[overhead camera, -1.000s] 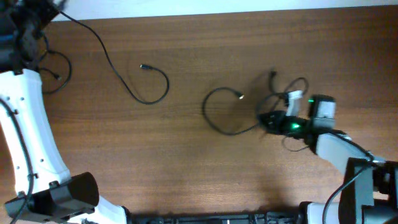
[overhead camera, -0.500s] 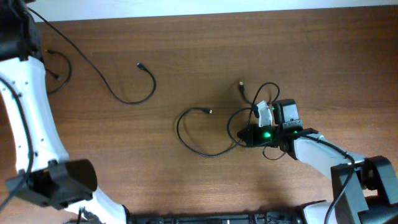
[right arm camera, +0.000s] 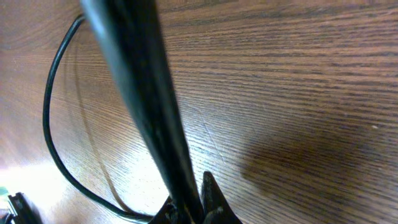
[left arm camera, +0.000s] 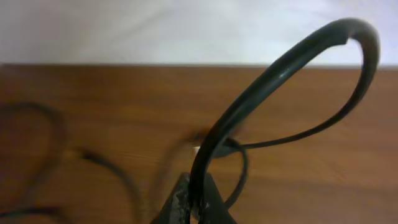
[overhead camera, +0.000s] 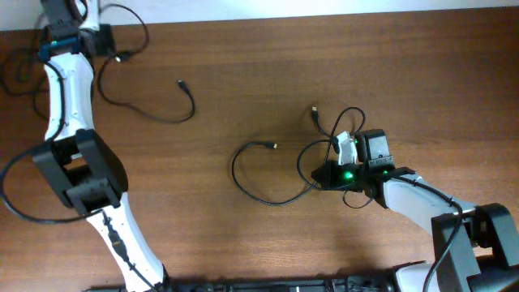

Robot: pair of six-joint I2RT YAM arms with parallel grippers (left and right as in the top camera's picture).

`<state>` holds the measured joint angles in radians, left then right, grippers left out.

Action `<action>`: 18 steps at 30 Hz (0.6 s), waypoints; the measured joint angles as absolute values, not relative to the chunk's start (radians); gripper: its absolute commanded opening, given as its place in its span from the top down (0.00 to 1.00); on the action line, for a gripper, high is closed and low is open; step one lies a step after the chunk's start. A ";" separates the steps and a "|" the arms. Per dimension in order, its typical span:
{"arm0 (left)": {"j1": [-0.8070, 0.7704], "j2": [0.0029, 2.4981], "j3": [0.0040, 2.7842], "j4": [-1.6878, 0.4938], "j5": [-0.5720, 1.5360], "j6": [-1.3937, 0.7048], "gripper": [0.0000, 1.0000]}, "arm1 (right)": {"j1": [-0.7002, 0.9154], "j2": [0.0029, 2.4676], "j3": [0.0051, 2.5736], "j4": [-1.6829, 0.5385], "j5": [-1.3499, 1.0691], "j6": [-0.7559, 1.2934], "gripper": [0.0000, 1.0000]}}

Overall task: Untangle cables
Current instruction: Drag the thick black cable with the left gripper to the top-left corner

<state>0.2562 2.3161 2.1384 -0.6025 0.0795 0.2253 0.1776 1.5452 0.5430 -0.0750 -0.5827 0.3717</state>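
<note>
Two robot arms (overhead camera: pixel 65 89), three thin black cables (overhead camera: pixel 234 169) so far as can be counted, one wooden bench (overhead camera: pixel 243 243).

Blurred near lens: cable (left arm camera: pixel 273 74) — lower end cut off; second cable (right arm camera: pixel 143 93) too — cropped at top.

Overhead looks straight down on the whole table (overhead camera: pixel 268 81) — only the right wrist view skims its wood low and close.

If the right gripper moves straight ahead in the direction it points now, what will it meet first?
Likely the table top close in front of the right gripper. Depth is unclear.
</note>
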 measured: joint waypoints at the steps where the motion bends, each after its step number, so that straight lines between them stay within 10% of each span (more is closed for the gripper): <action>1: 0.254 2.326 2.138 -0.630 0.138 0.225 1.00 | 0.178 1.545 0.543 -0.075 -0.582 0.373 0.96; 7: 0.227 2.336 2.138 -0.758 0.273 0.199 0.94 | 0.178 1.545 0.543 -0.075 -0.575 0.383 0.96; 9: 0.218 2.336 2.138 -0.775 0.285 0.160 0.56 | 0.178 1.545 0.543 -0.074 -0.568 0.385 0.96; 10: 0.213 2.336 2.138 -0.785 0.290 0.133 0.01 | 0.178 1.545 0.543 -0.074 -0.566 0.385 0.96; 18: 0.193 2.336 2.157 -0.894 0.335 -0.004 0.01 | 0.178 1.545 0.543 -0.076 -0.559 0.386 0.96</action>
